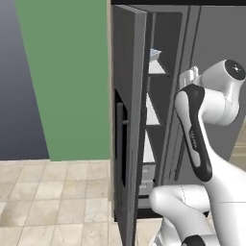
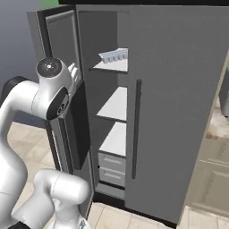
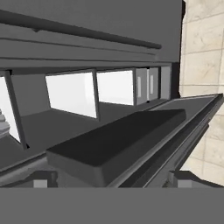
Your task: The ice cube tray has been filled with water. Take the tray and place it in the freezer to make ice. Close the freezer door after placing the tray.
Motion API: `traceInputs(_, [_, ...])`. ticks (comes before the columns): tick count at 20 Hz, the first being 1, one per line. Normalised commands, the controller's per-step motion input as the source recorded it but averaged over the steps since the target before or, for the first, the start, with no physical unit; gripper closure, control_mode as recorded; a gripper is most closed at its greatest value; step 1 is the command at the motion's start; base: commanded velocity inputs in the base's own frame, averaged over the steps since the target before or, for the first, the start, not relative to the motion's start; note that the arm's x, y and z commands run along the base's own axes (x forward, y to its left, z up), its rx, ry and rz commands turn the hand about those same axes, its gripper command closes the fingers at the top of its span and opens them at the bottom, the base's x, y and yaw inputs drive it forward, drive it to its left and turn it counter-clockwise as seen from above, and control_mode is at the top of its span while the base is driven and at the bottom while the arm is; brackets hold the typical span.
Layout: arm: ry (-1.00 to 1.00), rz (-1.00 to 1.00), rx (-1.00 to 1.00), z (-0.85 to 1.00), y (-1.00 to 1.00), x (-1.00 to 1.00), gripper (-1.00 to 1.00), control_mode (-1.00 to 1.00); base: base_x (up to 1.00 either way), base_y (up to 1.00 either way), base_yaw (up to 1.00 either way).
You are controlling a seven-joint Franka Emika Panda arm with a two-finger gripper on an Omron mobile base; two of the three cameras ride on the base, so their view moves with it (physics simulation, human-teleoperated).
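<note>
Right base view: freezer [image 2: 112, 112] stands open, its three white shelves [image 2: 115, 103] and two grey drawers [image 2: 112, 167] visible. Ice cube tray [image 2: 114, 55] sits on the top shelf, toward the front edge, resting flat. Freezer door [image 2: 62, 67] is swung out to the left, inner face toward the camera. The wider fridge door [image 2: 174, 112] to the right is closed, its long dark handle [image 2: 136, 129] running vertically near the freezer edge. The arm's white elbow [image 2: 51, 89] sits in front of the open door's inner side.

Left base view: freezer door [image 1: 127, 120] seen nearly edge-on, black dispenser panel [image 1: 121, 144] on its outer face. A corner of the tray [image 1: 154, 54] peeks out on the top shelf behind the door edge. The arm reaches up toward the door's inner side; the hand itself is partly hidden behind the forearm here. Green wall [image 1: 62, 77] and tiled floor [image 1: 53, 202] to the left.

Hand view: rolled sideways, looking along the door's inner face. Gripper [image 3: 113, 180] jaws are spread wide, holding nothing; fingertips [image 3: 41, 179] sit at either side of the bottom edge. A dark raised panel on the door [image 3: 118, 144] lies between them, close ahead; contact can't be judged. Shelves and drawer fronts show beyond it.
</note>
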Motion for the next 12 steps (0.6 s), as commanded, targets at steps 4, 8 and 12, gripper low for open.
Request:
traceInputs(4, [0.00, 0.00, 0.00, 0.00, 0.00, 0.00, -1.00, 1.00, -0.23, 0.20, -0.26])
traceInputs(8, [0.00, 0.00, 0.00, 0.00, 0.00, 0.00, -1.00, 1.00, -0.45, 0.04, -0.26])
traceInputs(12, [0.00, 0.00, 0.00, 0.00, 0.00, 0.00, -1.00, 1.00, -0.47, 0.07, -0.22])
